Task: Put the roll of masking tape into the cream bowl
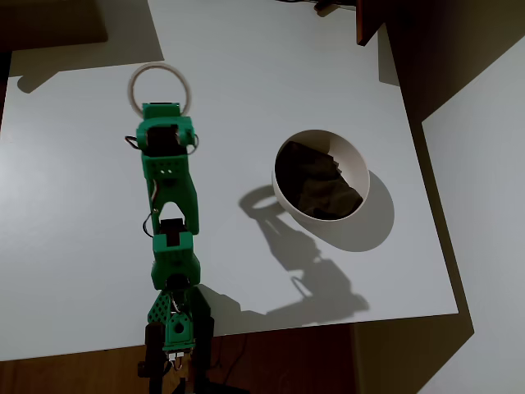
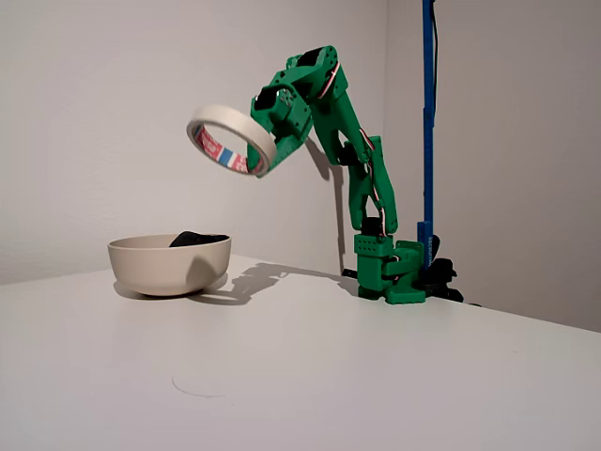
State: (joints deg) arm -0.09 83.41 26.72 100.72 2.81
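- On the white table, toward the left in the wrist view, sat the large round cream bowl with something dark and crumpled inside; its shadow fell to the right.
- Above and to the right of it, well off the surface, hung the small cream-white ring of masking tape, tilted, a red-and-blue label showing inside its core; in the overhead view the roll lay well left of the bowl.
- At the roll's right edge, the green plastic arm's gripper was clamped on it; the arm rose from its base at the table's far side.
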